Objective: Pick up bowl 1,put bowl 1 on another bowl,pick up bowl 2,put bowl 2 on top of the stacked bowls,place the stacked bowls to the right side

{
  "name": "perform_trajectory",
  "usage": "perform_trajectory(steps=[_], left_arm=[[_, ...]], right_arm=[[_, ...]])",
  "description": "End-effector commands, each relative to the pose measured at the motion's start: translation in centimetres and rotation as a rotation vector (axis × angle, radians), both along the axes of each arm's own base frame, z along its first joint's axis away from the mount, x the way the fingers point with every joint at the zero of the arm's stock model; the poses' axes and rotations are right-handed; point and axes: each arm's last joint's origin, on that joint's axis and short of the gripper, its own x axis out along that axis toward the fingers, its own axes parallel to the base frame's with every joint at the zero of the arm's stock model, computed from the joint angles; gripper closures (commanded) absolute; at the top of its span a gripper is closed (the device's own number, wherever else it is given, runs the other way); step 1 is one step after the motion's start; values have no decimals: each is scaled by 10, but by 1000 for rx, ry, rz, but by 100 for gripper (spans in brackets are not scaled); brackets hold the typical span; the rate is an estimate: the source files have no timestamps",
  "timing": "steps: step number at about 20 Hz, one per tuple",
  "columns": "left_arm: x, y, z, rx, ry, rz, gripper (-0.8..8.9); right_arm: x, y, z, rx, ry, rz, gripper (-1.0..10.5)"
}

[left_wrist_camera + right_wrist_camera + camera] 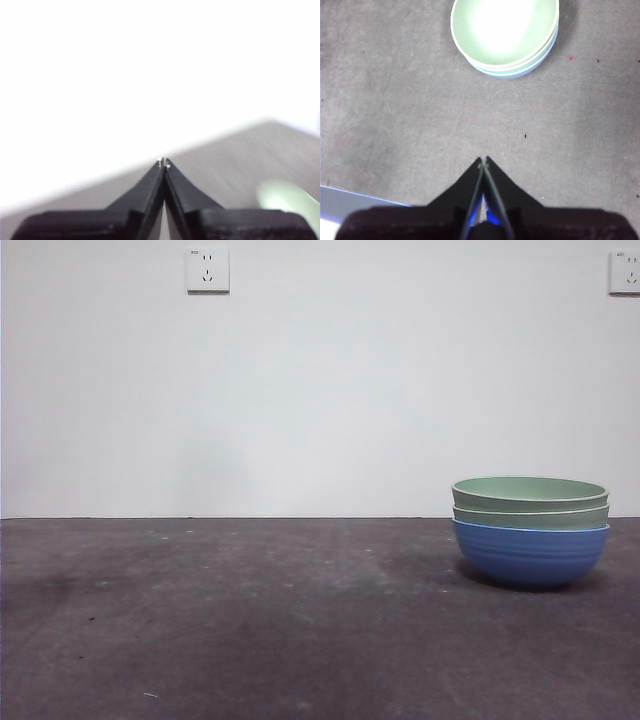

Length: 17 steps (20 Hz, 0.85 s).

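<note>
One end effector waits idle and the other is moving, each with its jaws pressed together on nothing: the right end effector [483,161] hangs over bare surface [250,620], well clear of the stacked bowls [530,530]; the left end effector [163,162] faces the wall. Both pale green bowls nest in the blue bowl [528,555] at the surface's right side, so the task looks finished and nothing needs holding.

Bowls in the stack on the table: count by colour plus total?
Pale green bowls: 2, nested on top
Blue bowl: 1, at the bottom
Total: 3 bowls in one stack, on the table's right side in the front view. Neither end effector touches it.
</note>
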Motion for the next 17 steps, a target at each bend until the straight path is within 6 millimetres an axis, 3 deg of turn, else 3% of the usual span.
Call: perform_trajectory(steps=[1, 6, 10, 13, 17], left_arm=[[-3, 9, -46, -12, -123, 72, 817], [-7, 19, -150, -5, -108, 164, 817], [-8, 21, -213, 4, -26, 192, 817], [-7, 23, -241, 5, 8, 228, 817], [-7, 25, -259, 4, 24, 262, 817]], right_arm=[[0, 0, -2, -6, -1, 8, 943], [0, 0, -2, -6, -1, 8, 943], [0, 0, -2, -6, -1, 8, 943], [0, 0, -2, -6, -1, 8, 943], [0, 0, -2, -6, -1, 8, 943]])
